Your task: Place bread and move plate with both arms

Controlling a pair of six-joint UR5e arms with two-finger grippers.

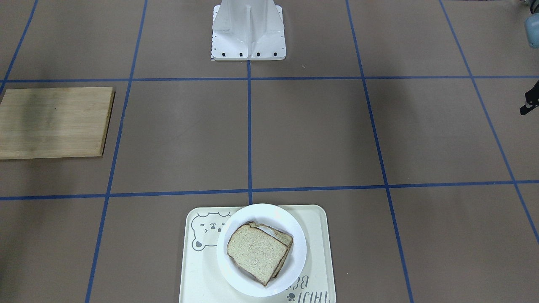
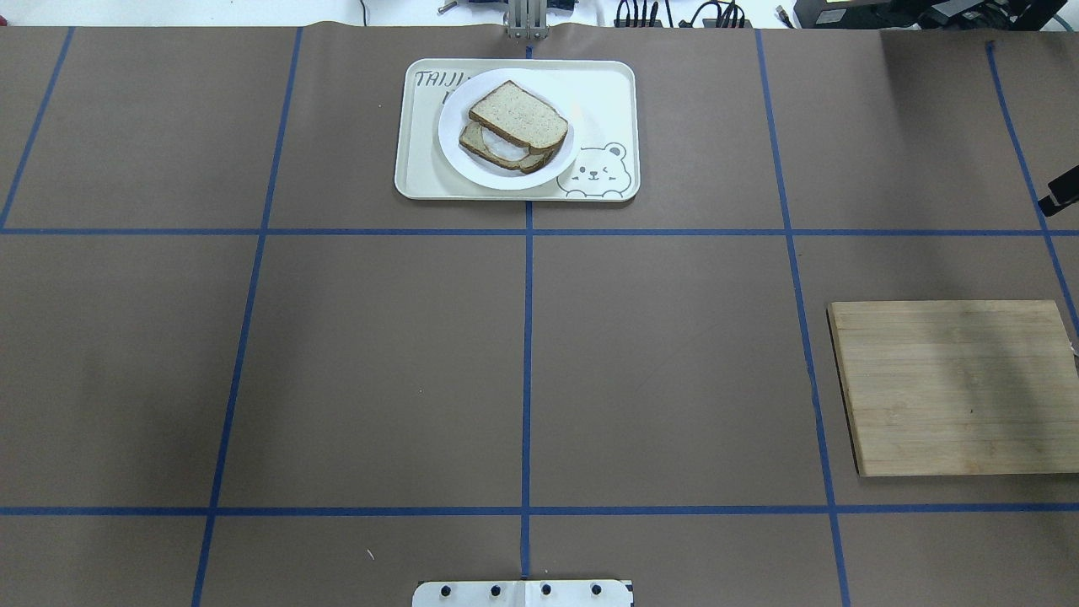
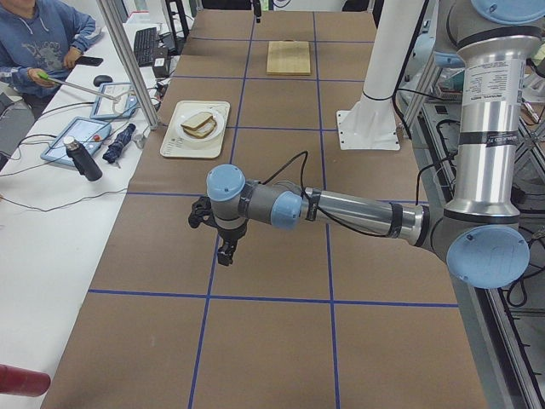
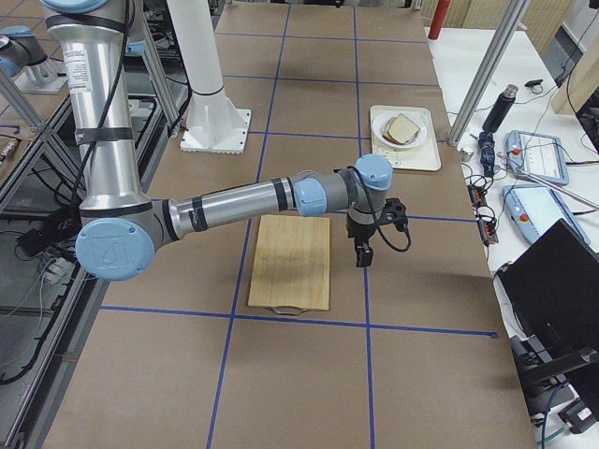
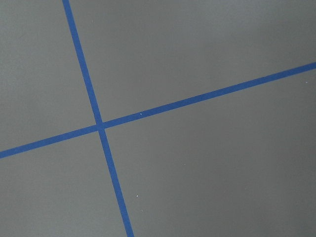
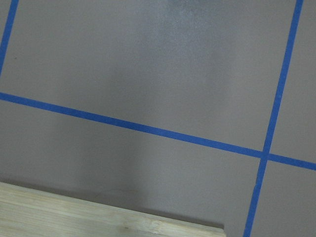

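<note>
A plain bread slice (image 1: 257,250) (image 2: 517,115) lies on top of a second slice (image 2: 506,152) on the round white plate (image 1: 294,269) (image 2: 455,156). The plate sits on a cream bear tray (image 1: 198,273) (image 2: 607,101) at the table's far middle. My left gripper (image 3: 226,251) hangs over bare table far to the left; only a black tip of it (image 1: 529,103) shows in the front view. My right gripper (image 4: 363,253) hangs just beyond the wooden board; only its edge (image 2: 1060,192) shows overhead. I cannot tell whether either is open or shut. Both are far from the plate.
A wooden cutting board (image 2: 957,388) (image 1: 52,122) (image 6: 98,217) lies on the right side of the table. The white base stand (image 1: 248,29) is at the robot's edge. Blue tape lines (image 5: 101,126) cross the brown table. An operator (image 3: 43,43) sits at a side desk.
</note>
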